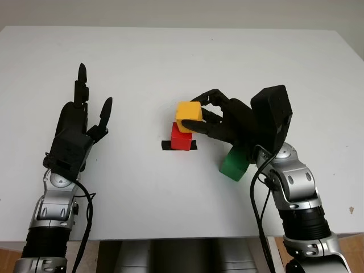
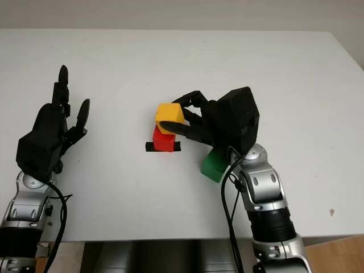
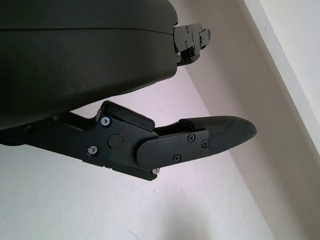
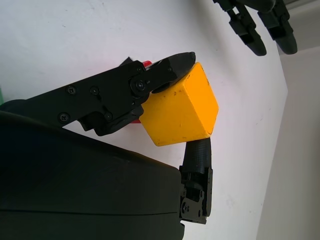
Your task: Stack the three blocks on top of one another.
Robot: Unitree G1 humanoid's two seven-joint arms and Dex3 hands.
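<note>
Step in hand: seating the yellow block (image 1: pixel 189 116) on the red block (image 1: pixel 181 138).

The right hand (image 1: pixel 213 116) pinches the yellow block between its fingers (image 4: pixel 125 95), holding it over the red block and slightly tilted. Whether the two blocks touch cannot be told. The red block sits on a black mark (image 1: pixel 165 146) near the middle of the table (image 1: pixel 170 62). The green block (image 1: pixel 234 165) lies on the table just beside the right hand, partly under it. The left hand (image 1: pixel 77 131) is open, raised over the table well apart from the blocks.

Procedure, as judged:
- Level the yellow block before lowering; a tilted face would land on an edge
- Centre it over the red block, as it appears offset
- Release only when it rests flat
- Withdraw the fingers outward, clear of both the stack and the green block
</note>
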